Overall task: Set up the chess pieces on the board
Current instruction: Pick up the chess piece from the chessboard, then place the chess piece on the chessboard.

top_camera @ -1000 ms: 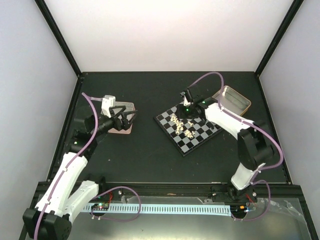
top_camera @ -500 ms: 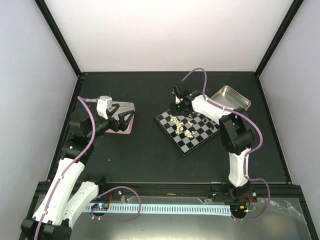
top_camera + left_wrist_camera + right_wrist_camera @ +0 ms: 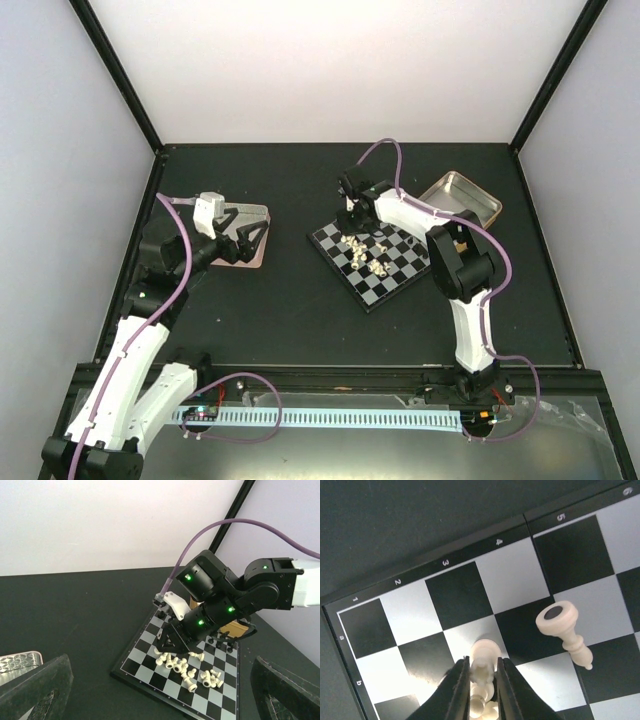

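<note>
The table (image 3: 280, 300) is black and stands between pale walls. From the top camera, the board (image 3: 378, 262) lies at about 3 o'clock from the table centre, turned like a diamond. The chess pieces (image 3: 364, 252) make a cream heap on its middle. The right gripper (image 3: 350, 212) is low over the board's 11 o'clock edge. The left gripper (image 3: 252, 236) hangs over a flat tin (image 3: 258, 213) at 9 o'clock, well apart from the board.

From the left wrist camera, the left fingers (image 3: 35, 687) are spread wide, with nothing between them.

From the right wrist camera, the right gripper pinches one cream piece (image 3: 486, 652) at the edge of the heap, near the corner marked 1 and a. Its long axis seems to run almost toward the lens, so it is probably near upright. At 2 o'clock from it, apart, a lying piece (image 3: 566, 630) points its base to 11 o'clock and its head to 5 o'clock.

I judge that the step is to lift the pinched piece. It should rise straight up before any sideways move, so that no neighbour is dragged. It should then come down base-flat in the middle of its square.
</note>
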Available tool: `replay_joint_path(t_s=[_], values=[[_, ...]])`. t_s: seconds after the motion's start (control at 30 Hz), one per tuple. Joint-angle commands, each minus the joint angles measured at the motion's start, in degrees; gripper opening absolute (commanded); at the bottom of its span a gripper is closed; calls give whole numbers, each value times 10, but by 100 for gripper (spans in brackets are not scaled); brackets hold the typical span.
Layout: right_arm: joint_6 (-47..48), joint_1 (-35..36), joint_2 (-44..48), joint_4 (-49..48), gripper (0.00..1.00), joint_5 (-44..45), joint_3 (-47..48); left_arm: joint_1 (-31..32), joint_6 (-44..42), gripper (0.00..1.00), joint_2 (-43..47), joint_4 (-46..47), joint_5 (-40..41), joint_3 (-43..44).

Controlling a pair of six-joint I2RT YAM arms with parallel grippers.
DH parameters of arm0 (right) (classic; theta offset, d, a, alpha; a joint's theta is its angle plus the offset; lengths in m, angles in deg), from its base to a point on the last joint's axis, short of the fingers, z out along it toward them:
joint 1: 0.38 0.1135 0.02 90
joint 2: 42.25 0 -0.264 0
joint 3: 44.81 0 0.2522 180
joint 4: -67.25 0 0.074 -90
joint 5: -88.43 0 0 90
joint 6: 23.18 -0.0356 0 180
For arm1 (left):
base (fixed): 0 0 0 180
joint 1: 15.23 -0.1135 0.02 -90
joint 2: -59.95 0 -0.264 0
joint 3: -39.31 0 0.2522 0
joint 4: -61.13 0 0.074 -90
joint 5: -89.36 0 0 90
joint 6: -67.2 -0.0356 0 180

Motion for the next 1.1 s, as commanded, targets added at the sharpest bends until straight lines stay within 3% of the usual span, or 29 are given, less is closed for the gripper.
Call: replay_joint_path(t_s=[0.0,0.43,1.07], values=[[6,2,-3,0,15,25,24,4,-12,99,3,-6,10,11],[19,13,37,-25,11,-56,31,4,-15,99,8,-12,22,11],[105,59,-77,72,11,-31,165,4,-16,99,16,-17,38,7]])
